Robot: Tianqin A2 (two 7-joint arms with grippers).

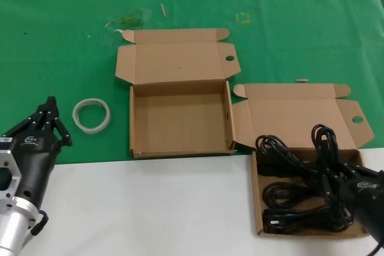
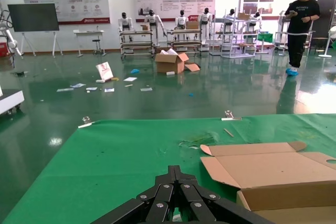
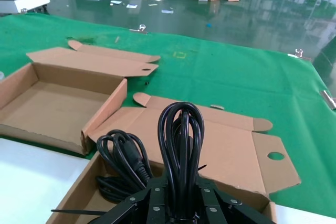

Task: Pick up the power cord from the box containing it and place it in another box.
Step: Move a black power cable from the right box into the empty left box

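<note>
The power cord (image 1: 327, 148) is a thin black cable gathered into a long slim bundle of parallel loops; the right wrist view shows the loop end (image 3: 181, 145) standing upright out of the tool, strands close together and rounded at the top. The right gripper (image 1: 347, 179) is at the lower right edge of the head view, over the box containing it (image 1: 300, 112), fingers (image 3: 157, 200) closed on the bundle's lower part. The looped end rises above the box rim, near the box's rear wall.

More black cable lies coiled in the same box: a 2nd looped bundle (image 1: 279, 151) toward the box's left side, plus flat coils (image 1: 300, 217) along the front. The plug end of the held cord cannot be told apart from the other cables.

That box is brown cardboard, w/ wide short lid folded back flat on the green cloth (image 1: 60, 40); round hole (image 1: 357, 119) sits in the lid's right corner tab.

Another box (image 1: 180, 118) sits to the left, touching the first box's open lid, interior bare. Lid is similar, w/ round hole (image 1: 230, 59) at its right edge.

The left gripper (image 1: 49, 118) is parked at lower left, near a whitish ring (image 1: 92, 114) on the cloth. Its fingers (image 2: 176, 192) meet at the tips, holding nothing.

The first box straddles the border between the cloth and the white table surface (image 1: 150, 208).
</note>
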